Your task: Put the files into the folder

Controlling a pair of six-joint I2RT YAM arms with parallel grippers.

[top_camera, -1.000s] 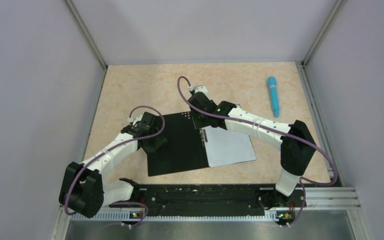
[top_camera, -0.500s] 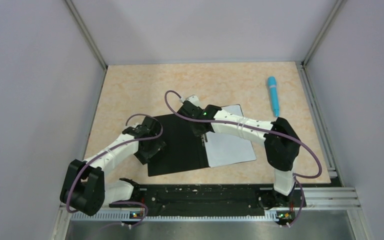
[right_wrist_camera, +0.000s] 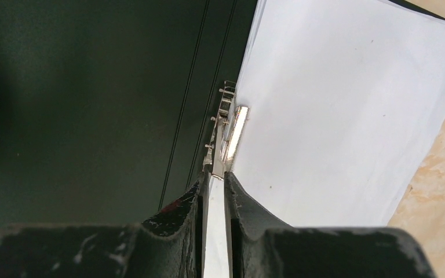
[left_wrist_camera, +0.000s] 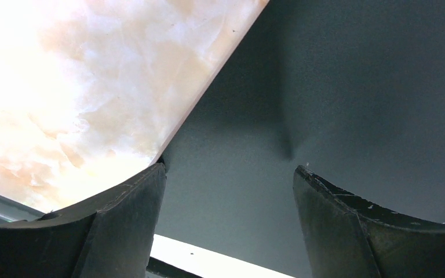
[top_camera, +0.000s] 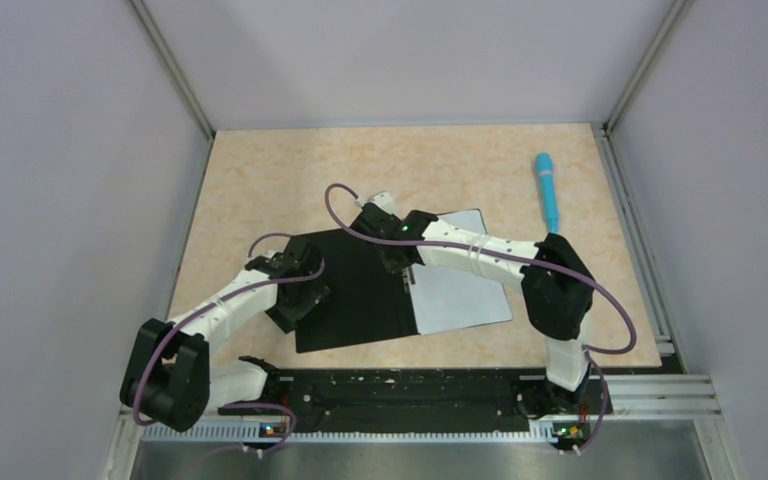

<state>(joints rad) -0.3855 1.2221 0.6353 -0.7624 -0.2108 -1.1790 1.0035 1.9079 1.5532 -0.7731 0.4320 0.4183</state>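
Observation:
The folder [top_camera: 355, 300] lies open and flat, black inside up. The white files [top_camera: 460, 285] lie on its right half. My left gripper [top_camera: 295, 298] is open and low over the folder's left half, by its left edge; in the left wrist view the jaws [left_wrist_camera: 229, 171] stand wide apart over the black surface [left_wrist_camera: 336, 87]. My right gripper [top_camera: 400, 262] is at the folder's spine. In the right wrist view it [right_wrist_camera: 214, 182] is nearly shut just above the folder's shiny metal clip [right_wrist_camera: 232, 130], with the files [right_wrist_camera: 342, 116] to its right and the black inside [right_wrist_camera: 81, 87] to its left.
A blue microphone [top_camera: 547, 192] lies at the far right of the marbled table [top_camera: 260, 180]. Grey walls enclose the left, far and right sides. A black rail [top_camera: 410, 395] runs along the near edge between the arm bases.
My right gripper has moved from the folder's far edge toward me along the spine to just above the clip, uncovering the files' far part. My left gripper has shifted slightly nearer on the left half.

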